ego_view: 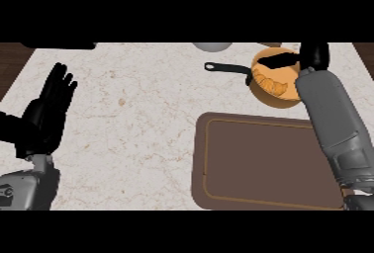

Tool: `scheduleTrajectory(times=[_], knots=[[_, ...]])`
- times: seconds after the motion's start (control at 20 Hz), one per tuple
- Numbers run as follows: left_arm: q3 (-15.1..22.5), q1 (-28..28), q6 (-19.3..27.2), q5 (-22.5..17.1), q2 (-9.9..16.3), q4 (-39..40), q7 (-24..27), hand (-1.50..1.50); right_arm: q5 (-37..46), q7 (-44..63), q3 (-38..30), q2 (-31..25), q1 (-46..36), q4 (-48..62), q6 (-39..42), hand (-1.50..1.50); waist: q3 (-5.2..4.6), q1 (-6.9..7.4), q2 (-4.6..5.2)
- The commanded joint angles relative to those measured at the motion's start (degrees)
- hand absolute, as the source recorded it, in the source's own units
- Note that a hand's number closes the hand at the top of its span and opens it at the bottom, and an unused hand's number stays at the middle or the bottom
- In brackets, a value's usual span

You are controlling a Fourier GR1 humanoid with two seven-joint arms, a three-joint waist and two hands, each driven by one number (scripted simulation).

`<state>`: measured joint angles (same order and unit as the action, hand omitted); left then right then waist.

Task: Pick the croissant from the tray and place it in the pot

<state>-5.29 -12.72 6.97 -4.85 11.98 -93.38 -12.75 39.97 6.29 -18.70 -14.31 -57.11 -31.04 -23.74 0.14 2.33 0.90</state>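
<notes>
Head view only. Croissant lies inside the orange pot, at the far right of the marbled tabletop. Pot has a black handle sticking out to the left, ending in a small loop. Croissant sits curved along the pot's inner floor, golden brown, partly covered at its top end by the right robot hand.

Right robot hand is over the pot's upper rim, black fingers pointing left across the opening; right grey forearm comes in from the lower right edge and runs up over the tray's right side. Whether that hand touches the croissant cannot be told; fingers look extended, not wrapped round anything, so released.

Brown tray sits at lower right of the tabletop, just below the pot, rounded corners, thin lighter line inside its rim. Its surface shows bare brown.

Left robot hand shows at the left edge, fingers straight and pointing up, relaxed and holding nothing, well apart from pot and tray. Grey left forearm below it at the lower left corner.

Grey rounded object at the top edge, cut off, unidentifiable. Dark wood strips show at the tabletop's left and right upper corners.
</notes>
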Motion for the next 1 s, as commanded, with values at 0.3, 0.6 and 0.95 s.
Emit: scheduleTrajectory(times=[0.3,0.6,0.95], knots=[[-2.3,0.1,-0.8,-1.0,0.3,3.5,2.4,0.00,-17.8,-15.4,-12.9,-1.1,0.6,-2.8,2.5,-1.50,-0.11,-1.88,-0.61],[-2.3,0.7,0.0,0.0,0.1,1.7,1.4,0.00,-23.0,-19.8,-15.2,-9.4,6.4,-2.8,12.6,-1.50,-0.11,-2.09,-0.76],[-0.8,1.1,1.4,1.8,-0.5,-2.4,-2.7,0.00,-28.4,-16.4,-14.9,-14.1,14.8,-11.6,22.3,-1.50,-0.13,-2.65,-1.10]])
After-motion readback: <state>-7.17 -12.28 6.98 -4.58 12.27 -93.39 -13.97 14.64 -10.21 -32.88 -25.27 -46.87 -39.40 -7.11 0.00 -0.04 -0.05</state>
